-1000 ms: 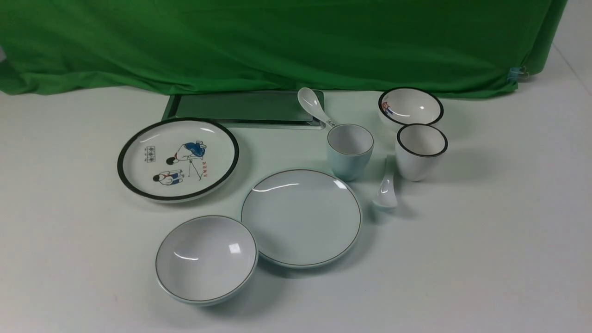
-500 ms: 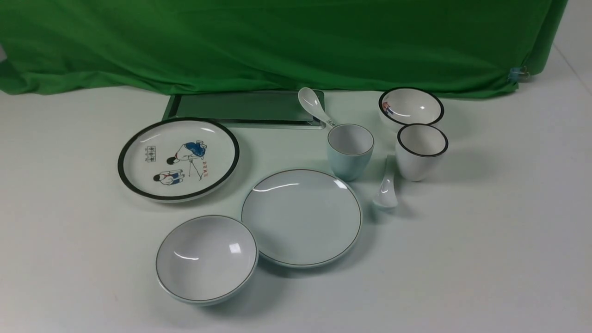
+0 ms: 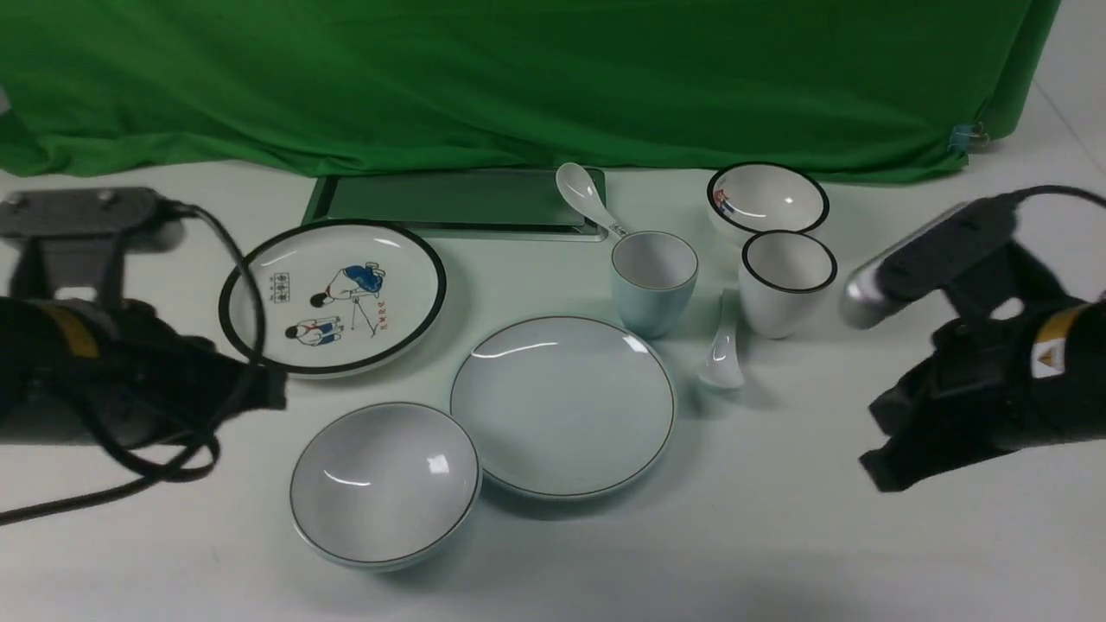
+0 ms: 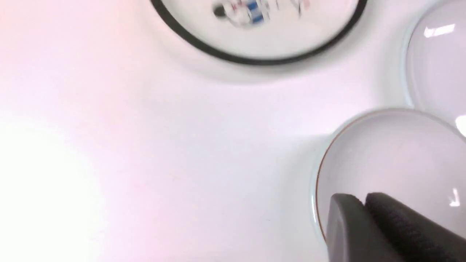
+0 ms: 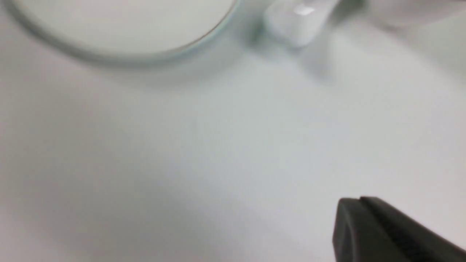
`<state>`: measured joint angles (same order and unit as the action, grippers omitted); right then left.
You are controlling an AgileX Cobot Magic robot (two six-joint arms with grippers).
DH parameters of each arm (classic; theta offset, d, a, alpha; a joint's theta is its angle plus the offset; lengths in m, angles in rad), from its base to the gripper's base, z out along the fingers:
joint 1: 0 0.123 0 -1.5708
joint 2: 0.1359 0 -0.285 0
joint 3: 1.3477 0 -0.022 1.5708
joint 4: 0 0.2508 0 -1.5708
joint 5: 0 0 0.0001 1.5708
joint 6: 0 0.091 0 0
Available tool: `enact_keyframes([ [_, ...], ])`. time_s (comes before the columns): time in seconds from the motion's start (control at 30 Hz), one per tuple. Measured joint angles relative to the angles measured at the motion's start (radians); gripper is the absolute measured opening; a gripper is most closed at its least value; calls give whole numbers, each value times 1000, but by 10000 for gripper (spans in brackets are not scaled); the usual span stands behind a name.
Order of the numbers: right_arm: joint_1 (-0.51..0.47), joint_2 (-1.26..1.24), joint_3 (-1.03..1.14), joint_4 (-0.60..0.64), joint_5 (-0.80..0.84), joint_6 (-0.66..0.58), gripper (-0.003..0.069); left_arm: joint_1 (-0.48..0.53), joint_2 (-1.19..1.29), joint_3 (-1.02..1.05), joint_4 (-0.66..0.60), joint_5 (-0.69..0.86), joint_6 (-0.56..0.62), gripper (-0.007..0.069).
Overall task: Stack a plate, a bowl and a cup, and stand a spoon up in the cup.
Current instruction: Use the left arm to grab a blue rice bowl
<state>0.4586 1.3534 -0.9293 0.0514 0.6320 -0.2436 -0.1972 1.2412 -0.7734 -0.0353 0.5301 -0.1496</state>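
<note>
Pale blue-white bowl (image 3: pixel 384 484) lies just right of left tool (image 3: pixel 263 393), well apart from right tool (image 3: pixel 881 466); both tools nearly closed.

Left end effector (image 3: pixel 270 393) low, right end effector (image 3: pixel 894 441) low, both pointing inward, fingers nearly together

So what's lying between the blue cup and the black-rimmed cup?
The plain white spoon, its handle pointing into the gap between blue cup and black-rimmed cup, seen in the front view.
</note>
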Motion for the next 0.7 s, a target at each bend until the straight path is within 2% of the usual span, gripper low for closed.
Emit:
enact_keyframes([
  [0.07,20,40,-49,4,63,-9,28,-14,49,-1,-9,-15,0,86],
  [0.1,38,86,-108,12,133,-19,28,-29,117,-2,-18,-28,1,171],
  [0.17,43,113,-143,25,168,-26,28,-34,152,-6,-18,-31,2,226],
  [0.2,47,135,-173,41,189,-41,28,-41,209,-13,-18,-38,2,315],
  [0.23,47,137,-176,41,189,-44,28,-41,215,-16,-18,-40,2,336],
  [0.27,48,145,-188,49,188,-49,28,-41,257,-26,-17,-45,2,409],
  [0.37,48,145,-191,52,188,-55,28,-41,313,-43,-8,-64,3,470],
  [0.4,48,145,-192,52,188,-56,29,-41,332,-49,-8,-69,4,473],
  [0.5,48,145,-192,52,184,-62,31,-41,377,-61,-14,-80,26,412],
  [0.6,48,145,-192,53,185,-63,36,-41,392,-70,-16,-75,46,253],
  [0.63,48,145,-192,53,185,-63,36,-41,392,-72,-16,-73,51,226],
  [0.67,48,145,-192,54,185,-63,36,-41,385,-88,-15,-53,64,115],
  [0.7,48,145,-192,55,185,-63,37,-41,385,-88,-15,-50,64,115],
])
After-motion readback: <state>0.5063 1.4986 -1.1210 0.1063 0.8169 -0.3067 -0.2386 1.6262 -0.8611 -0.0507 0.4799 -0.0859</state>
